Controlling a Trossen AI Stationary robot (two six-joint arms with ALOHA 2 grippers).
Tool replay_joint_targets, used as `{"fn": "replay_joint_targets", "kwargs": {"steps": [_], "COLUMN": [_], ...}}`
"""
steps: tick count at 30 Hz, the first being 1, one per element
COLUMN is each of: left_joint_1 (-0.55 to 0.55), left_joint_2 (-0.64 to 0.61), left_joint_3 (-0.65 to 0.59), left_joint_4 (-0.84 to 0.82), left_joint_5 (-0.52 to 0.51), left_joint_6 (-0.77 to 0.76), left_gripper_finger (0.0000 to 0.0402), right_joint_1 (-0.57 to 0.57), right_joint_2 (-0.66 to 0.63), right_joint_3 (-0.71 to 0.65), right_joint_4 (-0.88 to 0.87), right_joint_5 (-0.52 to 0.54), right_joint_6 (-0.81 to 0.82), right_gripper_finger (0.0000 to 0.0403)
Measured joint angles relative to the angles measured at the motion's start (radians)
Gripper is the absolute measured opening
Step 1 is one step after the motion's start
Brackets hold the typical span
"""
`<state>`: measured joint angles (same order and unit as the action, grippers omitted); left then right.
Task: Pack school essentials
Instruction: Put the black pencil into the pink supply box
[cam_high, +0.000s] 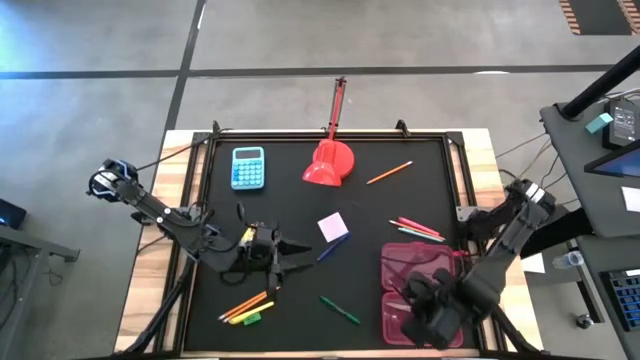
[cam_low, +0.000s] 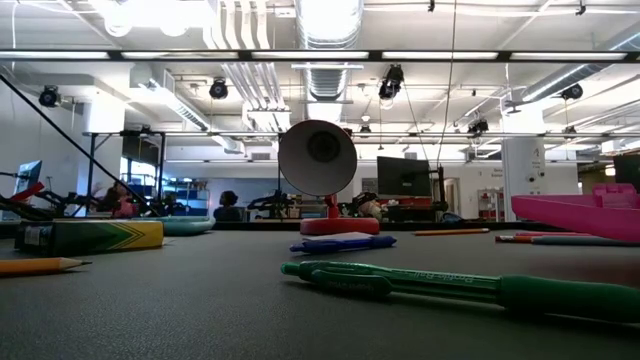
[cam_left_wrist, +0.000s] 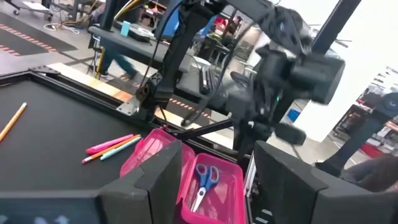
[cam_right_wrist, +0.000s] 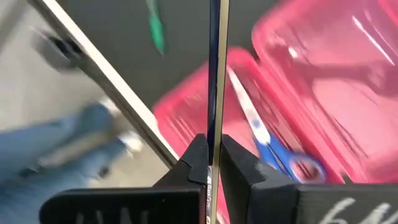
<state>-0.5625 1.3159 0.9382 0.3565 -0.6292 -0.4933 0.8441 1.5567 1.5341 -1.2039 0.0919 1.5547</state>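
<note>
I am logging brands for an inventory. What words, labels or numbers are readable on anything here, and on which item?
None can be read for certain.
green pen: raised lettering along the barrel, too faint to read.
crayon box: only a green zigzag pattern shows, no legible words.
calculator: keys and display too small to read.
right gripper: pale marks at the frame edge of the right wrist view, cut off and unreadable.

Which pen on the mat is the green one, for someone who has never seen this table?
Start at the open pink case in the black mat's near right corner. Just left of it, near the front edge, lies the green pen, alone. The other pens nearby are pink or blue; the pencils are orange and yellow.
</note>
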Motion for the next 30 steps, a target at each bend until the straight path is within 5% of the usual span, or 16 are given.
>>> {"fn": "replay_joint_targets", "kwargs": {"steps": [8,17,30], "left_joint_1": [0.000,0.000,0.000], "left_joint_2": [0.000,0.000,0.000], "left_joint_3": [0.000,0.000,0.000], "left_joint_4": [0.001,0.027,0.021], "left_joint_5": [-0.009,-0.011,-0.001], "left_joint_6": [-0.053,-0.078,-0.130], "left_gripper_finger": [0.0184,0.0184,0.0184], "right_joint_1": [0.044,0.046,0.046], "right_joint_2": [0.121,0.203,0.315], "right_joint_3": [-0.011,-0.012,-0.013], "right_joint_4": [-0.025,-0.026,-0.005], "right_joint_5": [-0.192,-0.203,-0.207], "right_joint_6": [-0.102,-0.291,-0.362], "right_gripper_finger": [0.0012,0.0012,0.0013]}}
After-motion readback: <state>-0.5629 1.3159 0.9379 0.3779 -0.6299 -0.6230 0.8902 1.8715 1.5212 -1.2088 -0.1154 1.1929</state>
